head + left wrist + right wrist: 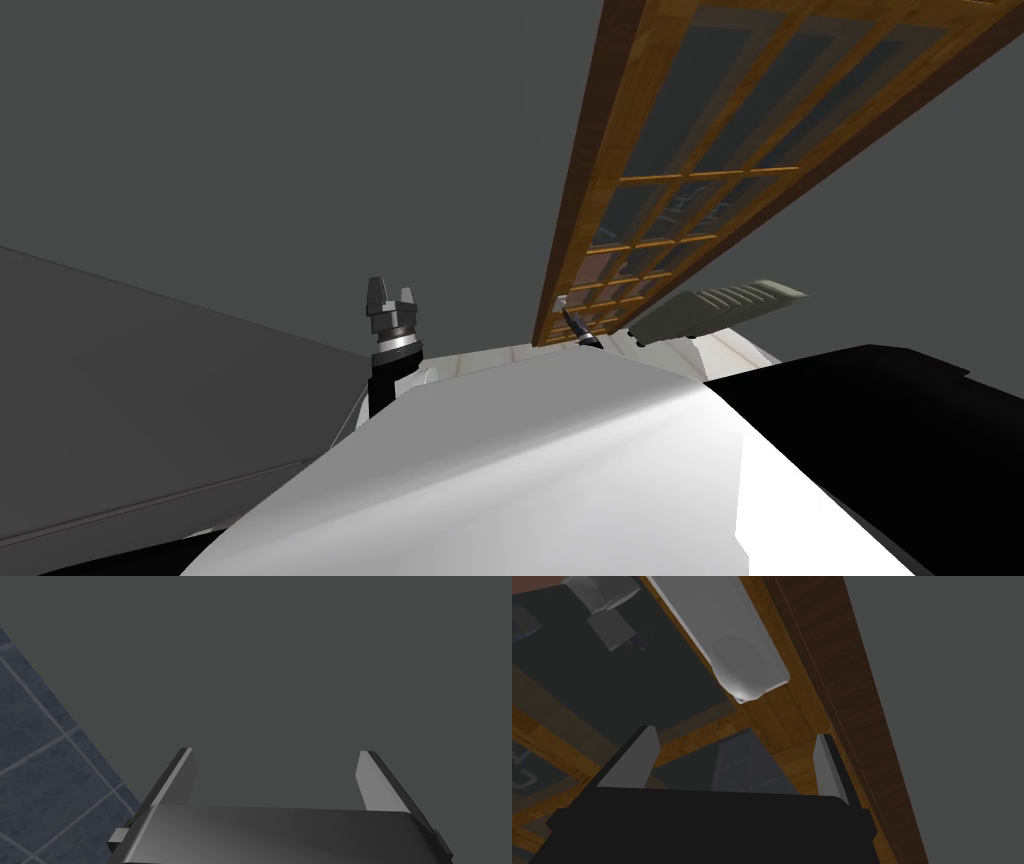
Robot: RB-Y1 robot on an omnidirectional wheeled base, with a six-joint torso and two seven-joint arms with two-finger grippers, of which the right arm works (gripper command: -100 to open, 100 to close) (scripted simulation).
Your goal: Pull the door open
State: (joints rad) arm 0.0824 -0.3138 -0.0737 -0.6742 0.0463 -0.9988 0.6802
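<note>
A wooden door (690, 160) with a grid of glass panes slants across the head view, and its lower edge lies close in front of me. The right wrist view has its pale grey lever handle (739, 651) mounted on the door's wooden stile (772, 726). My right gripper (734, 748) is open, with the handle's rounded end just beyond its fingertips and nothing between them. In the head view my right forearm (715, 305) reaches to the door's lower edge. My left gripper (390, 298) is open and empty, held up to the left, away from the door.
A dark brown door frame (837, 686) runs beside the handle, with a grey wall (952, 701) past it. Grey wall (250, 150) lies left of the door. Blue-grey floor tiles (40, 766) appear beside the left gripper. A black area (880, 400) lies at the right.
</note>
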